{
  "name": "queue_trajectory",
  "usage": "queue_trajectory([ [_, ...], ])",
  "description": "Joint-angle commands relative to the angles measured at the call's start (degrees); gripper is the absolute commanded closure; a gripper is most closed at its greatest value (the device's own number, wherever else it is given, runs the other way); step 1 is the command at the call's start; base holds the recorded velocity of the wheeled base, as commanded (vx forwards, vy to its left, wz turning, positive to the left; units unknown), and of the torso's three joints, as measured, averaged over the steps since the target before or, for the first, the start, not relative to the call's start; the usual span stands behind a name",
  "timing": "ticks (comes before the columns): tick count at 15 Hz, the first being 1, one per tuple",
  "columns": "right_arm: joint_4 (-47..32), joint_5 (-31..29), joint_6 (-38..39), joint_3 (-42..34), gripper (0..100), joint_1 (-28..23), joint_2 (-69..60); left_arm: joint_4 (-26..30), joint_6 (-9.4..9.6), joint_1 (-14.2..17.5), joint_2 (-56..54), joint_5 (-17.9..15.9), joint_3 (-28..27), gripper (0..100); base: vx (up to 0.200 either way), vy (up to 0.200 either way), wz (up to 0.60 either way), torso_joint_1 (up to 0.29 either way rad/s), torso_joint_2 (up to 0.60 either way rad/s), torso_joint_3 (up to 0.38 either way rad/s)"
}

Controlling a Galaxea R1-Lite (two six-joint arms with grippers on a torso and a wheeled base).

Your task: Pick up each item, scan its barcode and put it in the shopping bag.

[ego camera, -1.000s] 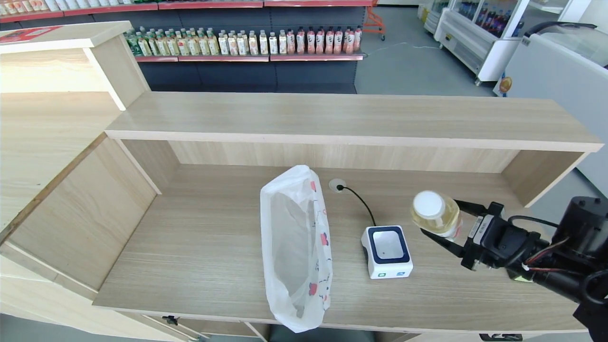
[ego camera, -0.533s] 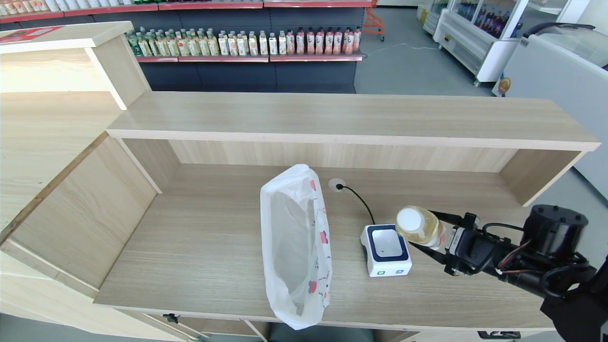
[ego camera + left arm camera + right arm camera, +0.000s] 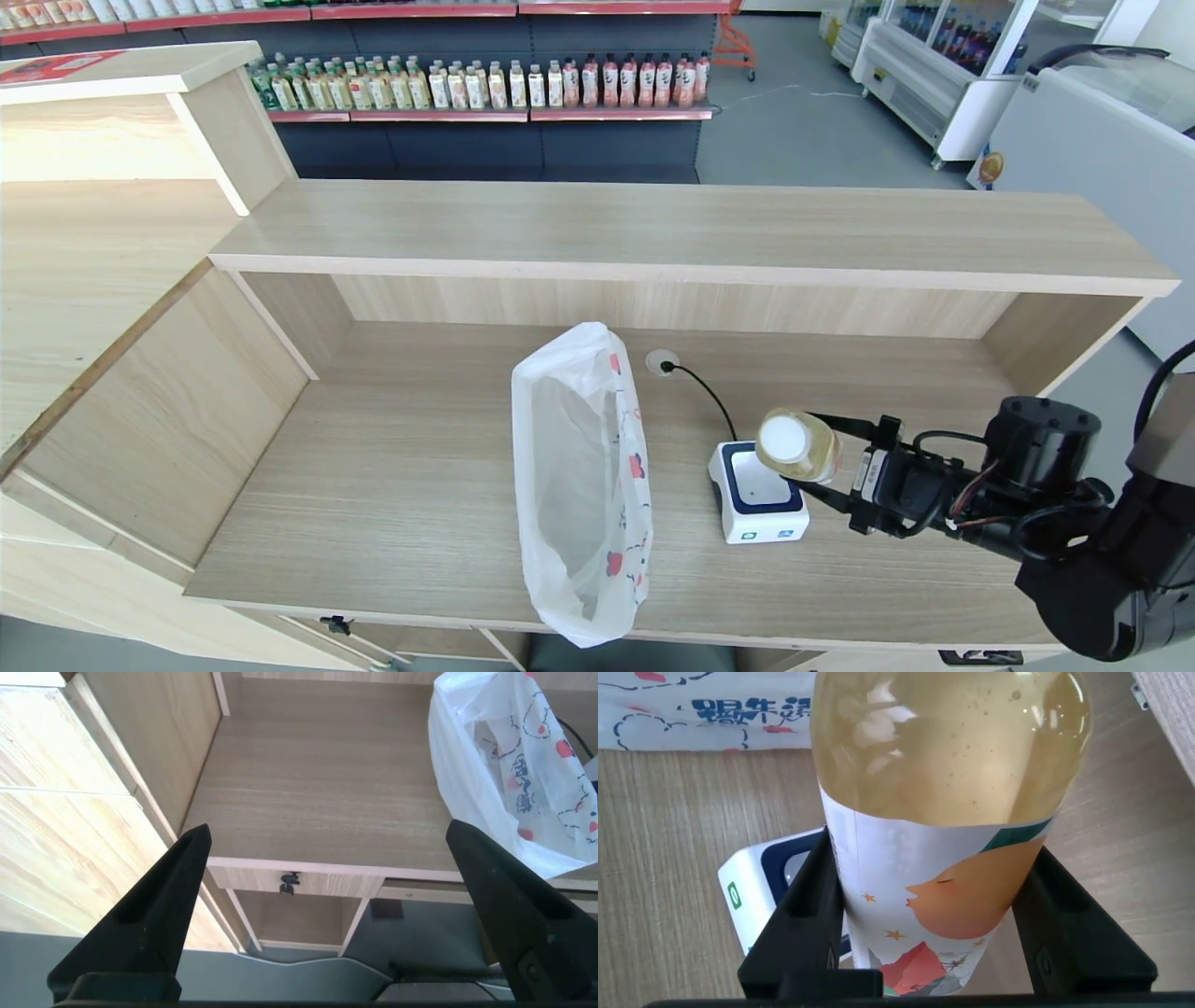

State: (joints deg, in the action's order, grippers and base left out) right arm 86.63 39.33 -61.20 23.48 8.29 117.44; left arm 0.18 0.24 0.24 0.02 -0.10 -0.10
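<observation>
Head view: right claw (image 3: 820, 457) clamped on bottle (image 3: 790, 442), held in air over right side of scanner (image 3: 758, 511). Scanner sits on bench (image 3: 392, 485), cable (image 3: 705, 397) running toward rear. Bag (image 3: 579, 485) stands open just left of scanner.

Left wrist view: left claw (image 3: 329, 835) fingers apart, holding nothing, off front edge of bench; bag off to one side.

Right wrist view: bottle label gripped between claw fingers, scanner underneath, bag beyond.
</observation>
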Motion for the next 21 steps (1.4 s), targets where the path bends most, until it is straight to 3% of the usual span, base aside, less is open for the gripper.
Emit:
queue_trajectory([
  [1,0.5,-0.1,-0.4,0.6,100,-0.3,2.1,0.0,0.02,0.0,0.0,0.0,0.0,0,0.0,0.0,0.0,0.0,0.0,0.0],
  [13,3.4,1.5,-0.1,8.7,100,1.6,12.0,0.0,0.02,0.0,0.0,0.0,0.0,0,0.0,0.0,0.0,0.0,0.0,0.0],
  [21,3.4,1.6,0.2,8.8,100,1.6,12.0,0.0,0.02,0.0,0.0,0.0,0.0,0,0.0,0.0,0.0,0.0,0.0,0.0],
])
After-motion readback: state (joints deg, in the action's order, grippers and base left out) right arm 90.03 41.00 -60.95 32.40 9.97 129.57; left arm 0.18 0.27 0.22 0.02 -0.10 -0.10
